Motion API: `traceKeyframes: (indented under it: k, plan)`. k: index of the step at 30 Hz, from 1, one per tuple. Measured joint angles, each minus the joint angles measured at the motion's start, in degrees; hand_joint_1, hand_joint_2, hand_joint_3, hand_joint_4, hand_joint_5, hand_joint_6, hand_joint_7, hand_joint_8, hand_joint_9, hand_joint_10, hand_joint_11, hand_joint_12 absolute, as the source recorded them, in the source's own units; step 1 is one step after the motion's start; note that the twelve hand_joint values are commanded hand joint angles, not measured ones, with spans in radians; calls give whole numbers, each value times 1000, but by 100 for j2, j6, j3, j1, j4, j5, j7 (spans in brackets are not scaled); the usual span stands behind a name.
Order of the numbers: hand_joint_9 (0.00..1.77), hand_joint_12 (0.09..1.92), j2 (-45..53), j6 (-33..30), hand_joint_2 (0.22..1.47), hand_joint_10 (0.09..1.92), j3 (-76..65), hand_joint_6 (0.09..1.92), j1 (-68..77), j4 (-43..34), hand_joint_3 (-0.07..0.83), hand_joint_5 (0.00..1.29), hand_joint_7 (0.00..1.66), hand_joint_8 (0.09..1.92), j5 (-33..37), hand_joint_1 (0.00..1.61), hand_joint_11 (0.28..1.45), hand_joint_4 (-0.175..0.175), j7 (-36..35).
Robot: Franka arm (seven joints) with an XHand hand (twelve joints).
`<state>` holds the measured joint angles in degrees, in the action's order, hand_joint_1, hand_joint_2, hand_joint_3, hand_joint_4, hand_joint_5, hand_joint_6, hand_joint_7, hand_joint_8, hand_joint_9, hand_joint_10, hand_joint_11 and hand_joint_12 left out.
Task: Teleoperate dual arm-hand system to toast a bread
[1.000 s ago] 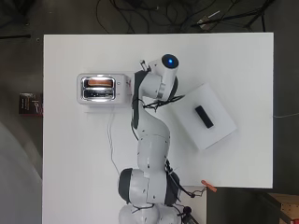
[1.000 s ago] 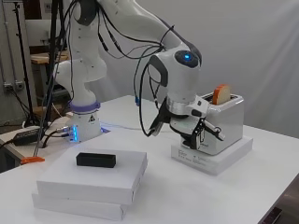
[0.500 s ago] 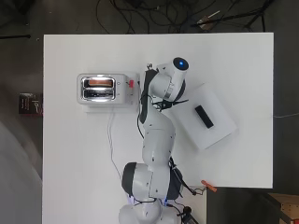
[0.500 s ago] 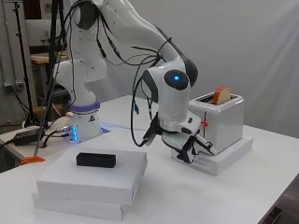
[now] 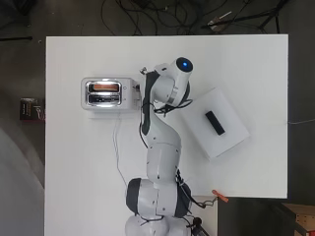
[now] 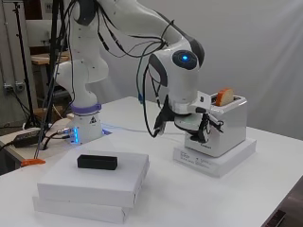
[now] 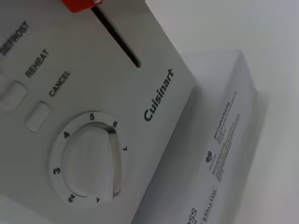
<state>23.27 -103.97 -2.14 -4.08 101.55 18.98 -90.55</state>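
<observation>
A white two-slot toaster point(image 5: 103, 93) point(image 6: 226, 128) stands on a flat white box point(image 6: 215, 161) left of centre. A browned bread slice point(image 5: 105, 86) point(image 6: 225, 96) sticks up out of its far slot. My hand point(image 6: 203, 127) hangs right at the toaster's front panel, fingers loosely bent and holding nothing; from overhead the arm hides it. The wrist view is filled by that panel: the browning dial point(image 7: 88, 161), two buttons point(image 7: 37, 115), the lever slot and the red lever point(image 7: 81, 4) at its upper end, with the box point(image 7: 229, 149) beneath.
Two stacked white boxes point(image 5: 216, 123) point(image 6: 90, 187) with a black block point(image 5: 215, 122) point(image 6: 97, 161) on top lie right of the arm. The toaster's cable point(image 5: 117, 147) runs back along the table. An orange clip point(image 5: 220, 195) lies near the arm's base.
My hand rose a little at the toaster's front panel. The bread still stands up in its slot.
</observation>
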Motion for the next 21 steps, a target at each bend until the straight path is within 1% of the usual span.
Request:
traceKeyframes:
  k: [1,3,6,8,9,10,11,12,14,15,16,17,18,20,21]
  plan:
    - [1590,1920,30,-11,1144,1920,10,87,7,-11,-2,333,1248,1920,69,223,1249,-147,-85]
    - [1594,1920,143,-21,1137,1920,19,87,16,-78,-3,280,1247,1920,24,207,1255,-159,21]
    - [1618,1917,446,-52,1129,1920,16,87,15,-213,-3,275,1282,1920,-149,198,1276,-161,650]
    - [1633,1912,656,-86,1127,1920,13,87,7,-278,-2,285,1304,1920,-177,194,1288,-160,944]
    - [1639,1905,796,-113,1145,1920,9,87,-3,-307,1,320,1314,1920,-171,268,1293,-152,995]
    - [1637,1901,921,-152,1185,1920,9,87,-12,-328,6,370,1314,1920,-159,484,1287,-140,1002]
    - [1632,1895,1016,-174,1220,1920,7,87,-29,-343,11,396,1312,1920,-122,598,1275,-135,970]
    - [1626,1889,1073,-167,1236,1920,-2,87,-59,-357,12,403,1311,1920,-29,594,1264,-135,904]
    - [1613,1880,1172,-158,1246,1920,-25,87,-105,-351,9,400,1309,1920,247,524,1232,-138,754]
    - [1600,1878,1200,-164,1213,1920,-37,87,-115,-346,-1,394,1292,1920,362,395,1220,-140,733]
    - [1554,1878,1202,-178,1170,1920,-49,87,-118,-326,-10,373,1240,1920,413,266,1202,-143,745]
    - [1505,1884,1170,-208,1138,1920,-51,87,-111,-295,-12,354,1186,1920,393,182,1181,-143,767]
    - [1498,1894,1102,-240,1122,1920,-47,87,-102,-270,-9,352,1177,1920,324,137,1190,-140,808]
    - [1544,1891,782,-265,1101,1920,-52,87,-110,-230,-6,365,1209,1920,149,96,1248,-136,888]
    - [1530,1889,510,-313,1094,1920,-29,87,-95,-165,-5,382,1182,1920,63,90,1239,-132,898]
